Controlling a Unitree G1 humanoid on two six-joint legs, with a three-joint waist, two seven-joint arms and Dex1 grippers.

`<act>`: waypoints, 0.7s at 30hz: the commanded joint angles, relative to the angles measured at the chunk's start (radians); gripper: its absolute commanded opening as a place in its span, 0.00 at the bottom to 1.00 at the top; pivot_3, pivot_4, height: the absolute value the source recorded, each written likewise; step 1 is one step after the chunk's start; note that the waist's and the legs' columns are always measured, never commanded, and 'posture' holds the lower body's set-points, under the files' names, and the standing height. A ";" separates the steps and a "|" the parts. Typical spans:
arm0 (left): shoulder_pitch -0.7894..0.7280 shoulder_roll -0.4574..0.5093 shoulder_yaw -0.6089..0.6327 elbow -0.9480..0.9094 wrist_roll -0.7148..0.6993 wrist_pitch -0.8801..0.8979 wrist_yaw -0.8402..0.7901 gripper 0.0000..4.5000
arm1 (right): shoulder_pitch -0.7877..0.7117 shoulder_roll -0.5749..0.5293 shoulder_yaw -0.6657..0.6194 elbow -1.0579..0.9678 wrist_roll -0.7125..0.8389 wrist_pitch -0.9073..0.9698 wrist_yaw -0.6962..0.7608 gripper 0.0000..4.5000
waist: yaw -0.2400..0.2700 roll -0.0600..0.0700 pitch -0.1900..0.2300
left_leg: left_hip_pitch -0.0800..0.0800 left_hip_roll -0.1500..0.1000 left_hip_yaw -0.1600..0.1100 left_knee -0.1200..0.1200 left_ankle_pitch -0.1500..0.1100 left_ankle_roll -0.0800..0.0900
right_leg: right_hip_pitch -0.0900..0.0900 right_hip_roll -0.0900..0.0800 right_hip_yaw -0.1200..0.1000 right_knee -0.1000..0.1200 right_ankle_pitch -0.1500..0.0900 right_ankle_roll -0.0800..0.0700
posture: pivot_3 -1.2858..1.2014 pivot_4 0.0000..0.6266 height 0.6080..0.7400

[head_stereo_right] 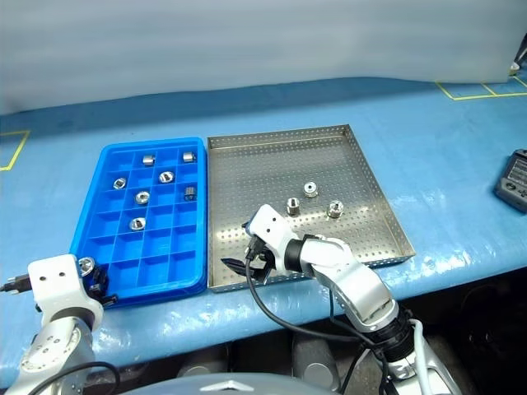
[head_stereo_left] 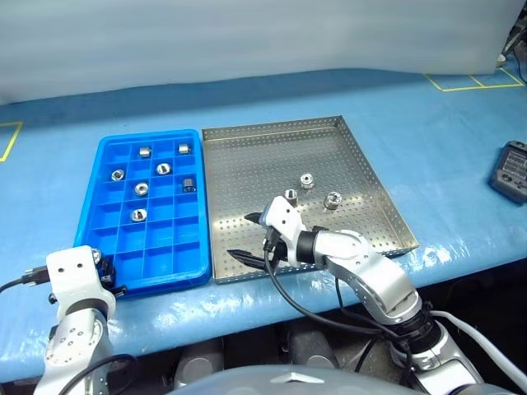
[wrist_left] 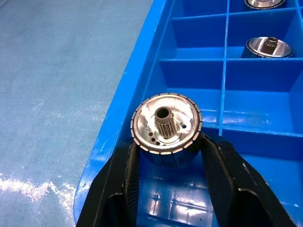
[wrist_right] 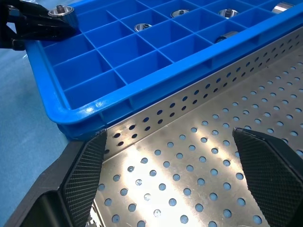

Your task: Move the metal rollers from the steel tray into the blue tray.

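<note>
The blue tray point(head_stereo_left: 165, 282) lies left of the steel tray point(head_stereo_left: 247, 164), and the two touch. Three metal rollers point(head_stereo_left: 306, 179) stand in the steel tray's middle. Several more sit in the blue tray's far compartments point(head_stereo_left: 139, 188). My left gripper point(wrist_left: 165, 142) is at the blue tray's near-left corner, its fingers around a roller point(wrist_left: 165, 125) that stands upright over the corner compartment. My right gripper point(head_stereo_left: 244, 236) hovers open over the steel tray's near-left corner, next to the blue tray's wall, with nothing between its fingers point(wrist_right: 83, 175).
A dark handheld device point(head_stereo_left: 512, 170) lies at the table's far right. Yellow tape marks point(head_stereo_left: 473, 81) run along the back of the blue table cover. The table's front edge passes just below both trays.
</note>
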 commanded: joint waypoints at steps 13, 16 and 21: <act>-0.254 0.215 -0.122 0.072 -0.164 -0.179 -0.340 0.99 | 0.089 -0.060 -0.158 -0.101 -0.004 0.011 -0.078 1.00 | -0.005 0.000 0.000 | -0.001 0.000 0.000 0.000 0.000 0.000 | 0.000 0.000 0.000 -0.001 0.000 0.000 | 0.50 0.24 1.00; -0.338 0.288 -0.184 0.173 -0.190 -0.214 -0.432 0.99 | 0.129 -0.082 -0.206 -0.133 -0.002 0.025 -0.110 1.00 | -0.023 0.000 0.000 | 0.000 0.000 0.001 0.000 0.000 0.000 | 0.000 0.000 0.000 0.000 0.000 0.000 | 0.47 0.24 1.00; -0.525 0.327 -0.321 0.375 -0.223 -0.259 -0.560 0.99 | 0.192 -0.092 -0.261 -0.189 -0.002 0.047 -0.161 1.00 | -0.061 0.000 0.000 | -0.001 0.000 0.001 0.001 0.000 0.000 | 0.001 0.000 0.001 0.000 0.000 0.000 | 0.45 0.24 1.00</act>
